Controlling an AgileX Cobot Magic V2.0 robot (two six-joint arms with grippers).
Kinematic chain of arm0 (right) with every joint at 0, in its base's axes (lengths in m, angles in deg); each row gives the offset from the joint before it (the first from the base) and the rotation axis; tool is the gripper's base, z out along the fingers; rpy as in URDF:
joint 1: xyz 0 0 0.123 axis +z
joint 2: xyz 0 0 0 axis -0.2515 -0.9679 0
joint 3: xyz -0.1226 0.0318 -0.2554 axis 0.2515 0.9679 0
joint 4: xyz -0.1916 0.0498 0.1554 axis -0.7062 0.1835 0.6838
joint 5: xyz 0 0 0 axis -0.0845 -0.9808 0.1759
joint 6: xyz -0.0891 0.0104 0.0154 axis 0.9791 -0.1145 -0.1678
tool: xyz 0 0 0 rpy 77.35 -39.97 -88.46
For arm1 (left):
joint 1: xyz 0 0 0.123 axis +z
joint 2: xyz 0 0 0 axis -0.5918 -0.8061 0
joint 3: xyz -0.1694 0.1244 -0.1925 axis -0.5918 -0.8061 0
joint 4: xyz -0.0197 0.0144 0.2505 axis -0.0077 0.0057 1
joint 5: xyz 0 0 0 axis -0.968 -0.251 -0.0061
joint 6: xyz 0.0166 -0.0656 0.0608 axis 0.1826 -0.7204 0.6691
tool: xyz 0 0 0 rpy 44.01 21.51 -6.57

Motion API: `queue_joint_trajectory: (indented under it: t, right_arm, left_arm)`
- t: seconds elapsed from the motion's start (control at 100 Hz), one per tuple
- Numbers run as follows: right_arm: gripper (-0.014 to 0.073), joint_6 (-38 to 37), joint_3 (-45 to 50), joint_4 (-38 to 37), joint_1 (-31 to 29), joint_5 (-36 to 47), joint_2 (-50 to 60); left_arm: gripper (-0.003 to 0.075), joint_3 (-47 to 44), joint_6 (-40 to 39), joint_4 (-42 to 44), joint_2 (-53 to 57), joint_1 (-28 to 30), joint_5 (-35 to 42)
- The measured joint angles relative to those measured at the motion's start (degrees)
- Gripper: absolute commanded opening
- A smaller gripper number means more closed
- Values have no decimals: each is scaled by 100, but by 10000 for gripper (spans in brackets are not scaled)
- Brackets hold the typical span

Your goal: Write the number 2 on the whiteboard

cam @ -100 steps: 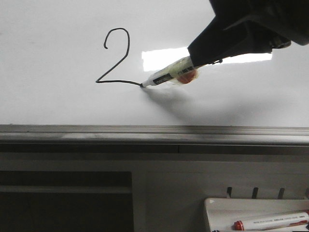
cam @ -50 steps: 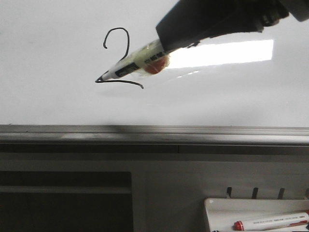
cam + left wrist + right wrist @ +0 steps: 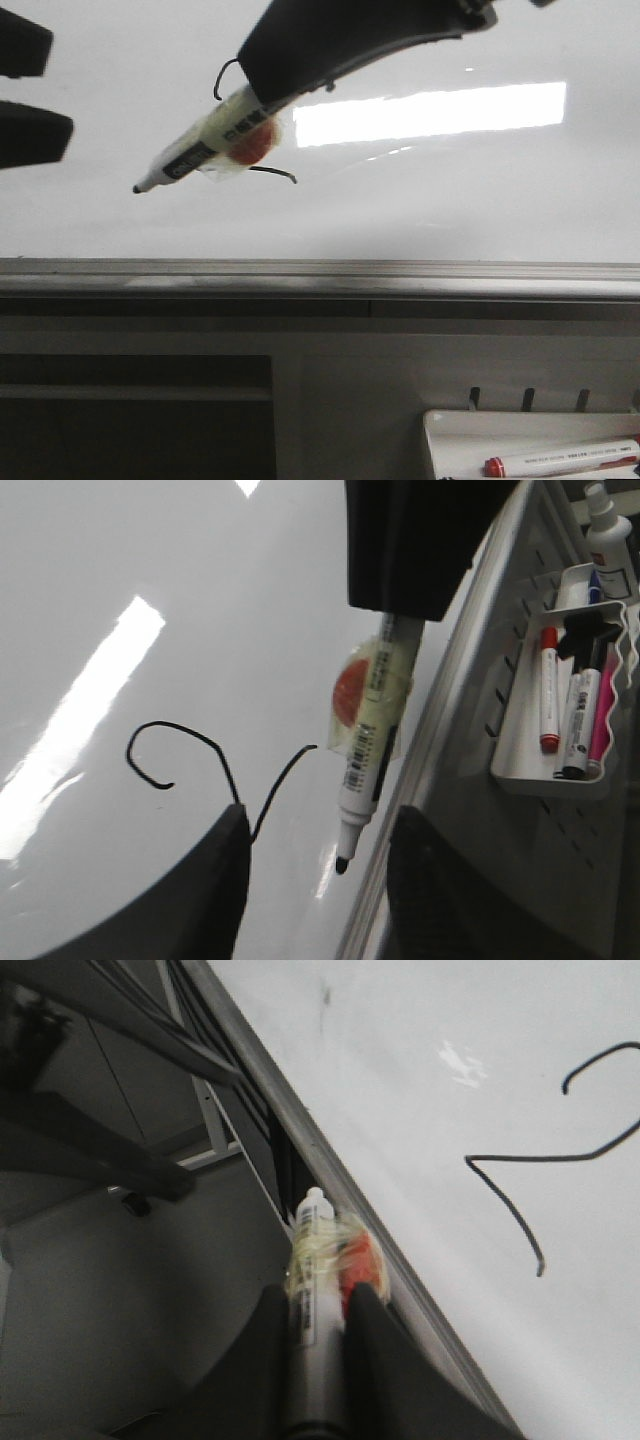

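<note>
Front view has the right gripper (image 3: pixel 262 98) coming in from the top edge, mostly cut off, clamped on a marker (image 3: pixel 200 155) that slants down to the left, tip bare and off the whiteboard (image 3: pixel 450 200) as far as I can tell. Marker and gripper cover most of the number 2 (image 3: pixel 275 174); only a bit of the top curl and the end of the base stroke show, left of the bright glare. Left gripper (image 3: pixel 20 100) pokes in at the left edge, two dark fingers cut off by the frame, spread apart, nothing between them. Left wrist view shows the curl and diagonal of the 2 (image 3: pixel 190 770), the lower part hidden behind a finger (image 3: pixel 185 900); tray (image 3: pixel 575 780) with spare markers hangs beyond the ledge. Right wrist view gives only part of the 2 (image 3: pixel 540 1160), and the marker (image 3: pixel 318 1290) pinched tight between both fingers, its tip hidden; yellowish tape and an orange blob on it are blurred.
</note>
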Motion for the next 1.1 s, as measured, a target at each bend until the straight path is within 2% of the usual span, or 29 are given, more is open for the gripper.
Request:
queue_joint_trajectory:
  t: [0.23,0.67,1.1]
  right_arm:
    - [-50,0,-87,62,150,-142,0]
    - [-50,0,-87,104,210,-142,0]
    - [-50,0,-87,115,271,-131,0]
  left_arm:
    - [302,281,60,21,-667,0,257]
    - [300,404,70,215,-1124,0,531]
    - [174,404,70,251,-1182,0,502]
